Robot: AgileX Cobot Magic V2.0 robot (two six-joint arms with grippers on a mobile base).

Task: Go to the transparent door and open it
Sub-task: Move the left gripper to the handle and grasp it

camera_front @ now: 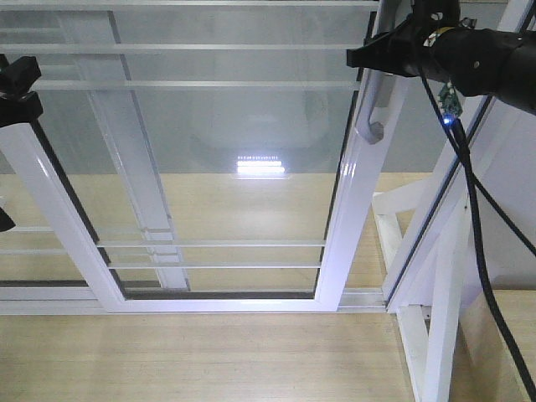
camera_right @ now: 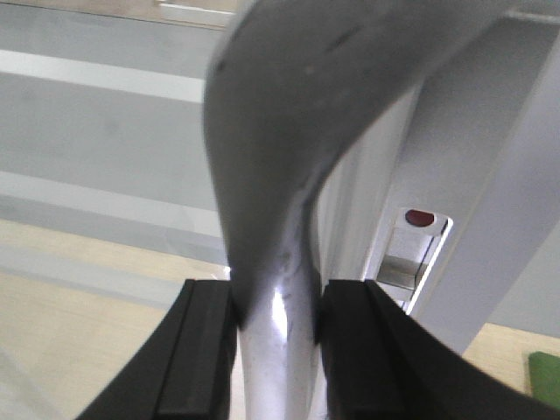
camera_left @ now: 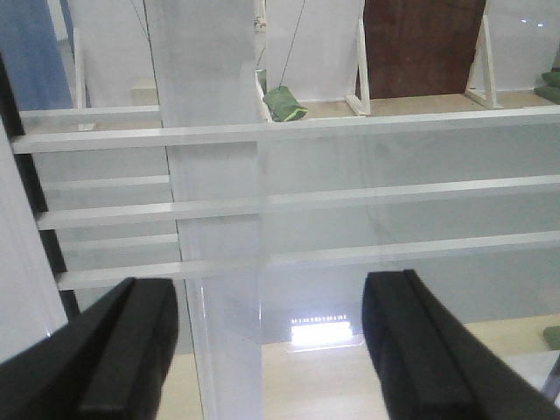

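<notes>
- right gripper (camera_right: pixel 276 328) clamped on the curved grey tubular handle (camera_front: pixel 365 109) of the white-framed clear glass door (camera_front: pixel 218 134), upper right of the front view
- left gripper (camera_left: pixel 276 350) spread wide, holding nothing

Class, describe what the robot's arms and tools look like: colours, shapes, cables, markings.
The right arm is a matt black cylinder trailing a black cable, with a small green circuit board and blue light. Left tool and right tool have flat, blocky black fingers.

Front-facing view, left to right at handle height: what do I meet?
White left stile of the transparent door → white stile of the handle-less barred glass panel behind → bright light reflection → curved grey tubular handle → white outer frame post with braces.
</notes>
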